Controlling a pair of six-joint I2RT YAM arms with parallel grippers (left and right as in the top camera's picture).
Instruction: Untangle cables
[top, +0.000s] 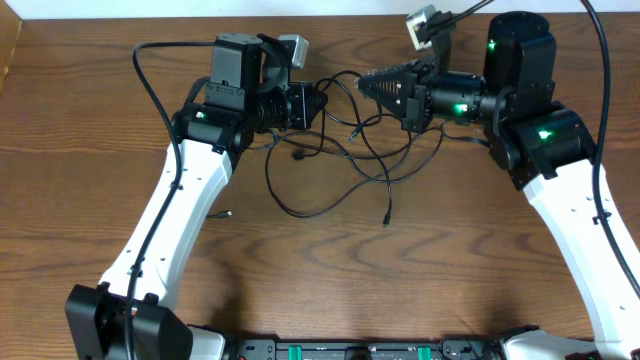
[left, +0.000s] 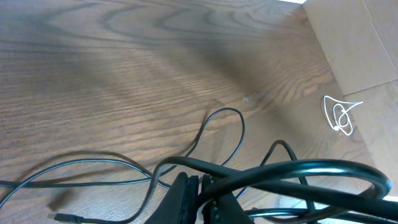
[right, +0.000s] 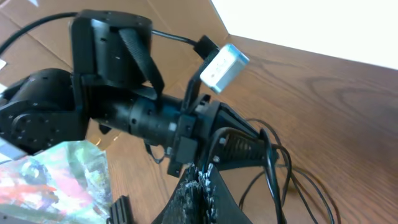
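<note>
From above, the black cable (top: 385, 205) lies in a loose tangle on the bench (top: 450, 250) between the two arms. Its loops spill toward the near edge and one small plug lies at the end of a stray strand. Where the strands cross under the two wrists they are too thin and crowded to follow.

The white cable (left: 339, 115) shows only in the left wrist view. It is a small coil far off on a paler surface past the bench edge, well apart from the black one.

The left gripper (top: 318, 102) points toward the right one, over the top of the tangle. A thick arm wire (left: 311, 168) cuts across its own camera and hides the fingertips, but its jaws are shut.

The right gripper (top: 362, 85) faces it from just beside. From above, its jaws look drawn together into a point, with a black strand running by the tip. Whether that strand is pinched I cannot tell. In the right wrist view its fingers are a blurred dark wedge cut off at the bottom edge.
</note>
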